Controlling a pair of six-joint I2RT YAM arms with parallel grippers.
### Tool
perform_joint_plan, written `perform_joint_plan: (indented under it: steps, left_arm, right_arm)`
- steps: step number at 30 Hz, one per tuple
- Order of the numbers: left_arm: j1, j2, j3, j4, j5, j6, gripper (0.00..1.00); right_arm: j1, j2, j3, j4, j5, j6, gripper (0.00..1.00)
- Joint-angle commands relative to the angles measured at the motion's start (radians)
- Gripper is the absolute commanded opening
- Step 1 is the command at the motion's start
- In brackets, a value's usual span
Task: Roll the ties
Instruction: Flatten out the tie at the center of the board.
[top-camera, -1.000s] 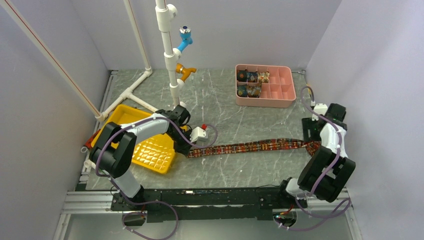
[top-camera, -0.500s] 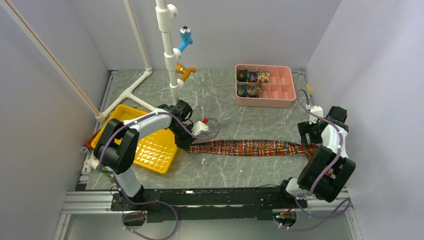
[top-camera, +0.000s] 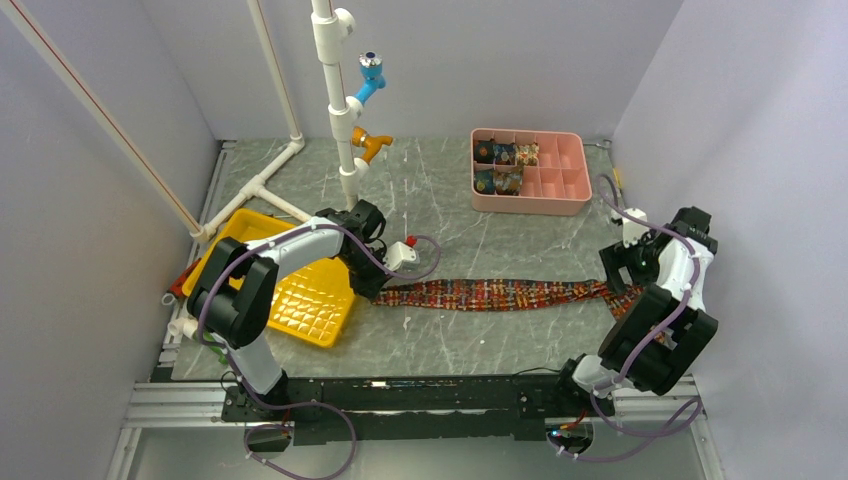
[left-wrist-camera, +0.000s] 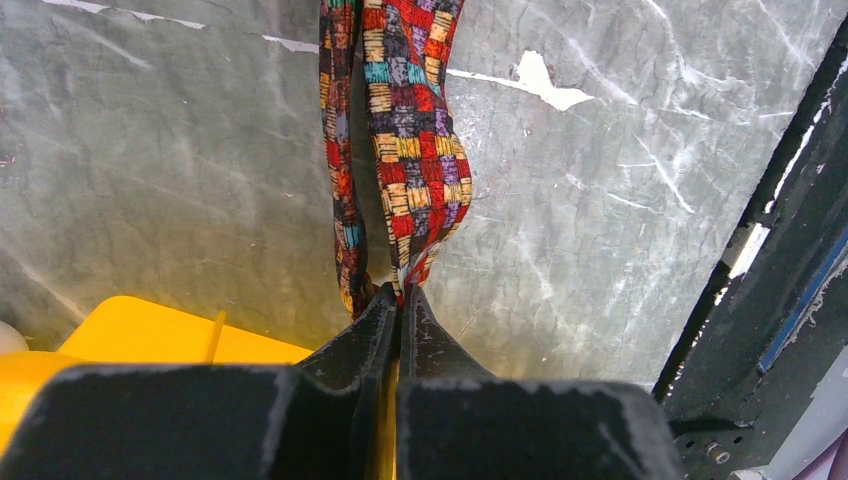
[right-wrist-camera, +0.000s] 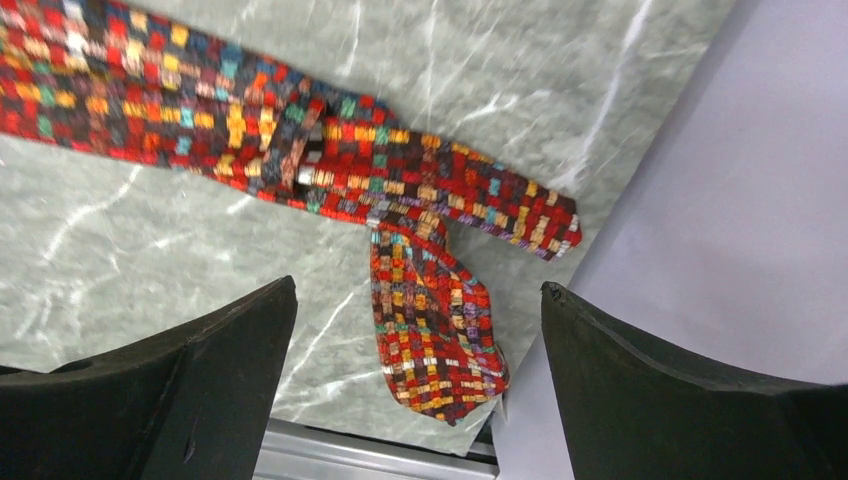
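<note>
The tie (top-camera: 500, 295) lies across the counter (top-camera: 450, 210), 9 to 3 o'clock. My left end effector (left-wrist-camera: 400, 300) is clamped on its 9 o'clock end. My right end effector (right-wrist-camera: 418, 290) gapes above the folded 3 o'clock end, and I fear that fold will make the roll crooked.

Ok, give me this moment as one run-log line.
left tool: shut on tie end | right tool: open over other end | tie: flat strip, unrolled | rolled ties: in pink box

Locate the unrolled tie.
Top view: the unrolled tie lies stretched across the table, its left end pinched in the left gripper beside the yellow tray.
</note>
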Motion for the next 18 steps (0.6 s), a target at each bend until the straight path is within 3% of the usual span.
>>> perform_joint_plan:
  steps: [1,14,16,18]
  left_arm:
    - [0.011,0.008,0.028,-0.04,-0.079,0.002,0.04]
    - [0.012,0.029,0.058,-0.056,-0.048,-0.019,0.05]
    - [0.012,0.027,0.064,-0.062,-0.038,-0.024,0.04]
    - [0.013,0.023,0.067,-0.071,-0.026,-0.027,0.04]
  right_arm:
    - [-0.008,-0.01,-0.071,0.031,0.067,-0.176,0.94]
    - [-0.007,0.09,-0.214,0.34,0.12,-0.417,0.94]
    - [-0.007,0.095,-0.254,0.369,0.129,-0.458,0.86]
    - [-0.006,0.08,-0.294,0.412,0.139,-0.49,0.63]
